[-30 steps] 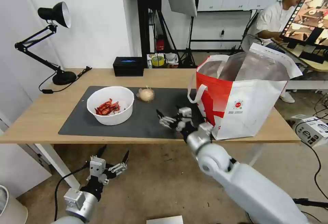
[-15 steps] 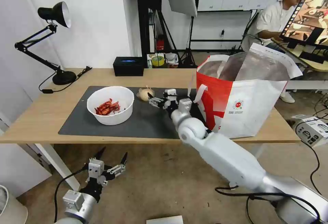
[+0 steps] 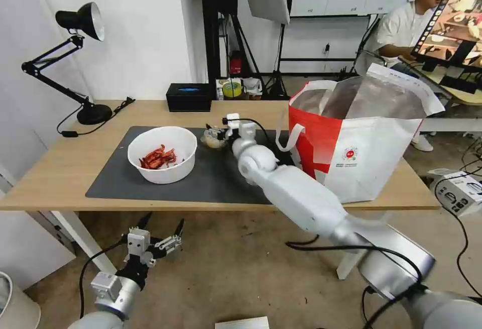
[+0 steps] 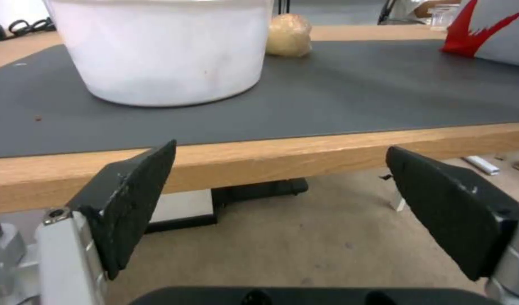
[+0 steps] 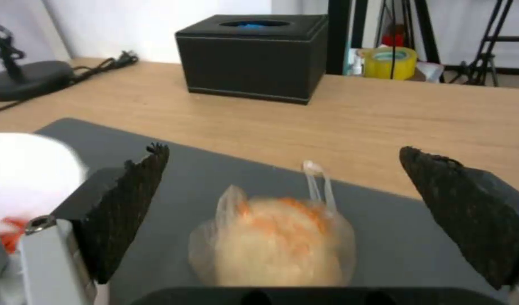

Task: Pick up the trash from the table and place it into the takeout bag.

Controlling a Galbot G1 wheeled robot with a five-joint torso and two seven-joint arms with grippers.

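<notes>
A: Where is your right gripper point(image 3: 215, 133)?

B: It is out over the dark grey mat point(image 3: 216, 173), right at the small clear-bagged beige lump point(image 5: 273, 242). My two black fingers point(image 5: 126, 212) are spread wide. The lump sits between them on the mat. They are not touching it.

A: What is near the lump?

B: The white round bowl point(image 3: 161, 154) is just beside it on the mat, on my left side. It has red shell scraps point(image 3: 157, 157) in it. Behind the lump, at the back of the table point(image 3: 60, 168), is a black box with a blue top point(image 5: 252, 57). A black desk lamp point(image 3: 75, 58) stands at the far left corner.

A: And the takeout bag point(image 3: 361, 143)?

B: It stands upright on the right end of the table, partly on the mat. Its top is open and I can see the silver lining. One white loop handle hangs down on the side that faces my arm.

A: What about your left gripper point(image 3: 159, 233)?

B: It is out in front of the front edge of the table. Its fingers point(image 4: 129, 199) are wide apart too, and they hold nothing. From there I see the side of the bowl and the lump farther back.
</notes>
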